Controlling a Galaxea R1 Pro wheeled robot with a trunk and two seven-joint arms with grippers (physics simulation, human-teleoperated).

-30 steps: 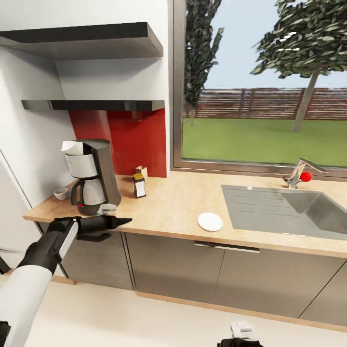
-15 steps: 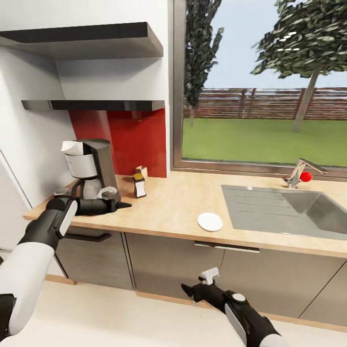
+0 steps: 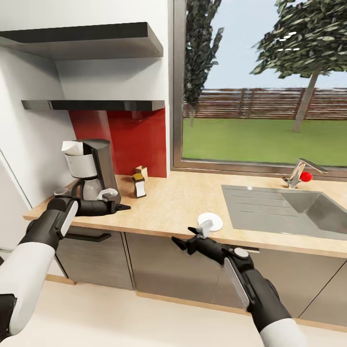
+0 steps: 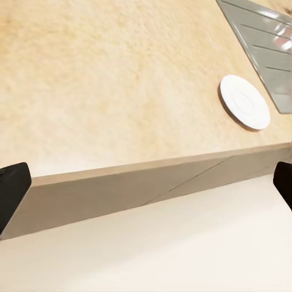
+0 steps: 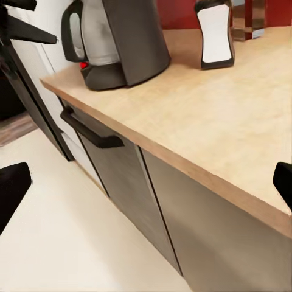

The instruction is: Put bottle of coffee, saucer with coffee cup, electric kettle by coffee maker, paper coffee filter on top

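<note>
The black coffee maker (image 3: pixel 94 168) stands at the counter's left end with a white paper filter (image 3: pixel 72 147) on its top. Beside it stands the small coffee bottle (image 3: pixel 139 185). A white cup (image 3: pixel 60 192) peeks out behind my left arm. The white saucer (image 3: pixel 212 222) lies near the counter's front edge, left of the sink. My left gripper (image 3: pixel 118 201) is open, level with the coffee maker's base, holding nothing. My right gripper (image 3: pixel 191 232) is open at the counter front, just before the saucer. The right wrist view faces the coffee maker (image 5: pixel 121 42) and bottle (image 5: pixel 215 33).
A steel sink (image 3: pixel 289 207) with a faucet (image 3: pixel 301 173) fills the counter's right side. Two dark shelves (image 3: pixel 96 103) hang above the coffee maker. Grey cabinet fronts (image 3: pixel 159 265) run below the counter, with a drawer handle (image 5: pixel 91 131) near my left arm. The saucer (image 4: pixel 245 101) lies on bare wood.
My right arm has risen from down near the floor to the counter's front edge by the saucer. The left gripper rose to the coffee maker's base, then held nearly still.
</note>
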